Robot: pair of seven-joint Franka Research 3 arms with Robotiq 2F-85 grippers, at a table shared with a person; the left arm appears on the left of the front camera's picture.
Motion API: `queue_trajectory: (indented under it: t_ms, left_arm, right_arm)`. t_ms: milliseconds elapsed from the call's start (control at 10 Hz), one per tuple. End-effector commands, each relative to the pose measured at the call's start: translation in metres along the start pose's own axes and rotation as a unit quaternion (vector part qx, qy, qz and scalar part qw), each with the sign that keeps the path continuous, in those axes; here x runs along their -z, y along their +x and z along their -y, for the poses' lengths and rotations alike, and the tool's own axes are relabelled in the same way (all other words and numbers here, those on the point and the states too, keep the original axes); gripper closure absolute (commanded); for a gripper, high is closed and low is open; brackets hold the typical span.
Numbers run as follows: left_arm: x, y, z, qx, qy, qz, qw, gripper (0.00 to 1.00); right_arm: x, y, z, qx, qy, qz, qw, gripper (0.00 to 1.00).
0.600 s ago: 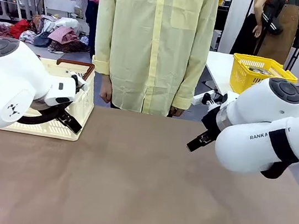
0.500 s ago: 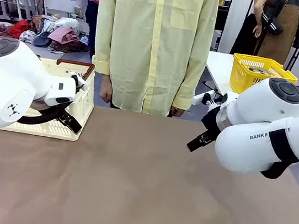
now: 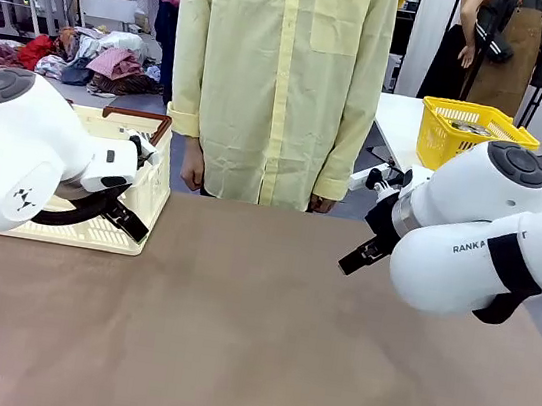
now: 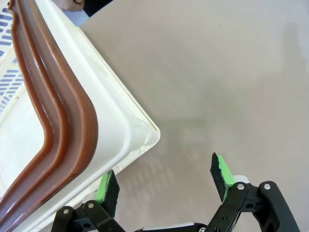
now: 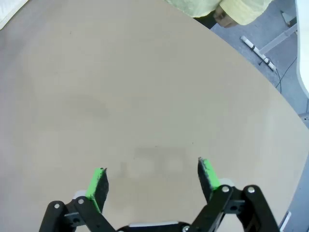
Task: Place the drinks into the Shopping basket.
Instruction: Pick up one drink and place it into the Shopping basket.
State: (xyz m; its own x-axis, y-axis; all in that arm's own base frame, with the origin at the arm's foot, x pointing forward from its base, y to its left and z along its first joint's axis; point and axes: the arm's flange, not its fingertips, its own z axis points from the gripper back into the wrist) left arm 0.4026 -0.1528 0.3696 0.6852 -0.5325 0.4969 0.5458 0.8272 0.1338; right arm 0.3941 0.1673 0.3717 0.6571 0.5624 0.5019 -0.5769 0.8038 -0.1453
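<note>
1. The left hand (image 4: 164, 179) was held wide open and empty just beside the basket (image 4: 130, 121) corner, judged ready for quick drops.
2. The right hand (image 5: 153, 180) was likewise held open and empty above the bench (image 5: 145, 87).
3. The basket was set at the bench's far left, with a brown handle (image 4: 63, 111) laid along its rim.
4. Where the drinks were could not be told.
5. A person (image 3: 278, 83) was seen at the far edge, arms down, and a yellow basket (image 3: 473, 130) on another table behind. Nothing was judged to bar the way.
</note>
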Motion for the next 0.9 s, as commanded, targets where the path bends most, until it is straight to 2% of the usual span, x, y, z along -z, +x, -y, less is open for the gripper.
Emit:
queue_trajectory:
  t_ms: [0,800]
  left_arm:
    - [-0.0005,0.0006,-0.0004,0.0,0.0,0.001,1.0,0.0]
    - [-0.0005,0.0006,-0.0004,0.0,0.0,0.001,1.0,0.0]
  right_arm:
    - [0.0,0.0,0.0001,0.0,0.0,0.0,1.0,0.0]
    - [0.0,0.0,0.0001,0.0,0.0,0.0,1.0,0.0]
